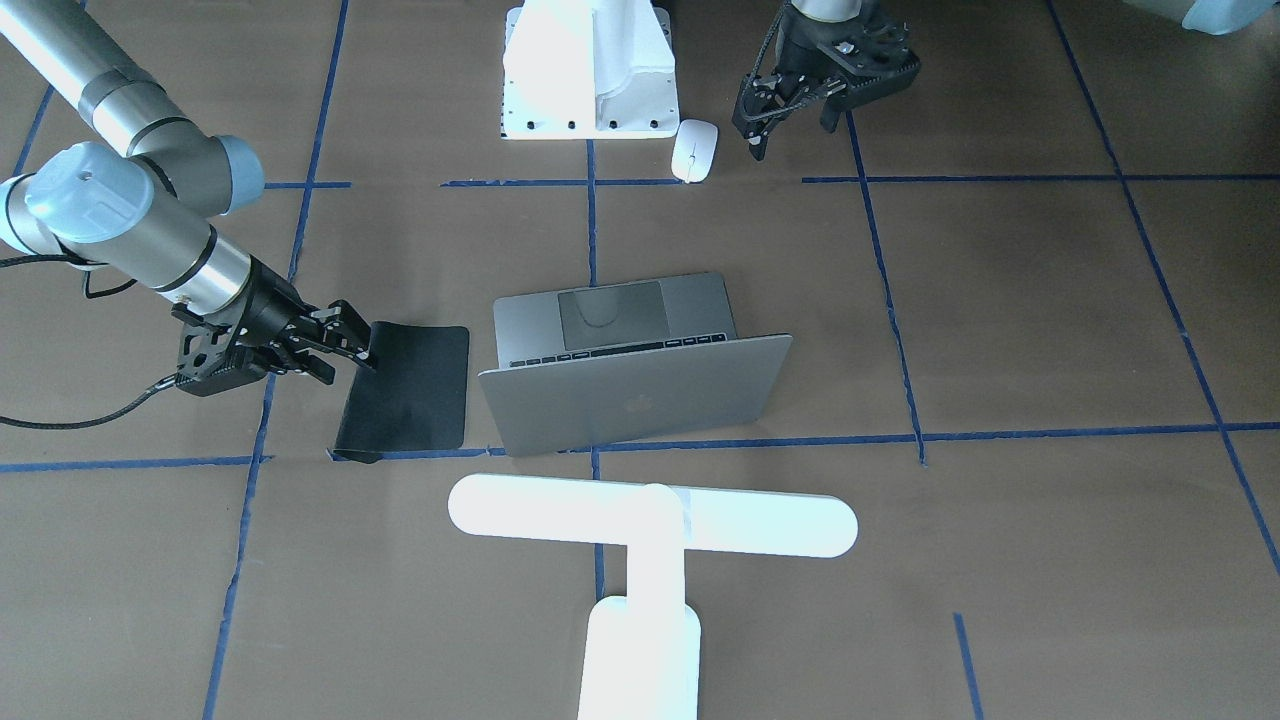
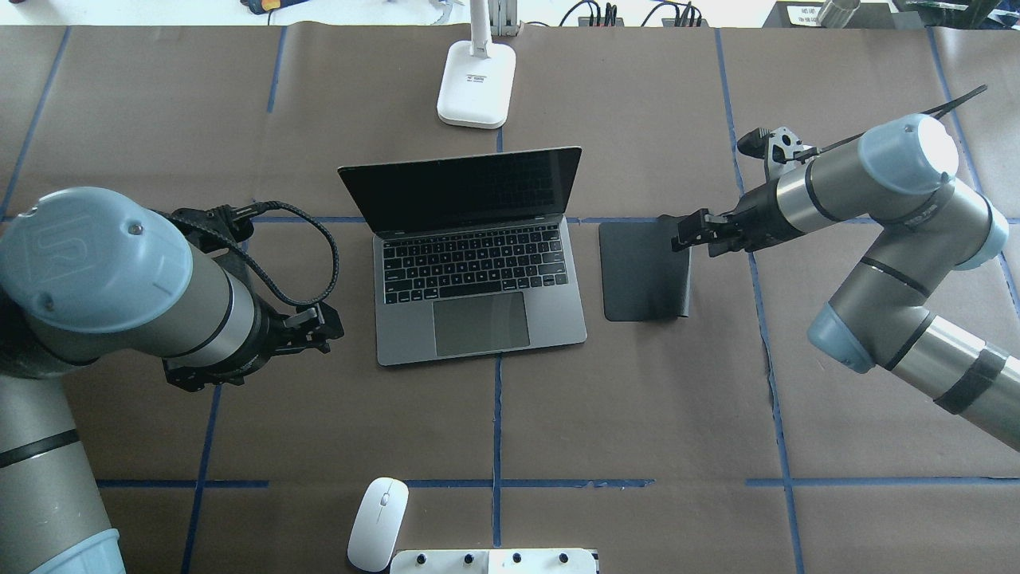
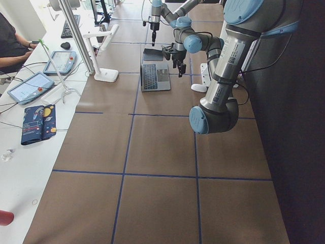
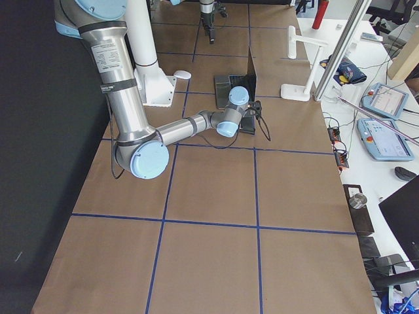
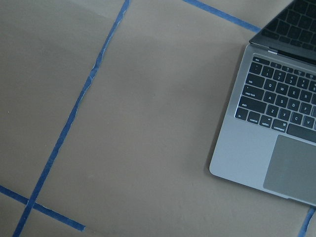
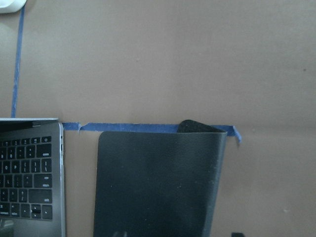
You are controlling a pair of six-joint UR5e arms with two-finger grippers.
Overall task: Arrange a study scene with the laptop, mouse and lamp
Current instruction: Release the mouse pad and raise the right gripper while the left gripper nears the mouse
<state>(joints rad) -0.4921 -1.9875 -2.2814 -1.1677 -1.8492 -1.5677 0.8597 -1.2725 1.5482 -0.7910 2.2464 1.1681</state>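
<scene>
My right gripper (image 1: 365,345) is opening, having let go of the black soft rectangular mat's (image 2: 637,271) raised edge after laying it beside the open space-grey metal laptop (image 2: 474,299). The glossy white oval mouse (image 2: 378,522) waits near my open, empty left gripper (image 1: 765,125).

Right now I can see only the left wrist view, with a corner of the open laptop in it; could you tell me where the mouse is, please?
Observer: The mouse lies near the robot's base, beside the white pedestal and well apart from the laptop.
Operator: Thank you. What is the right arm doing?
Observer: The right claw is opening, having let go of the black mat, whose edge is curled up.
Operator: And the lamp?
Observer: The lamp stands behind the laptop's screen.
</scene>
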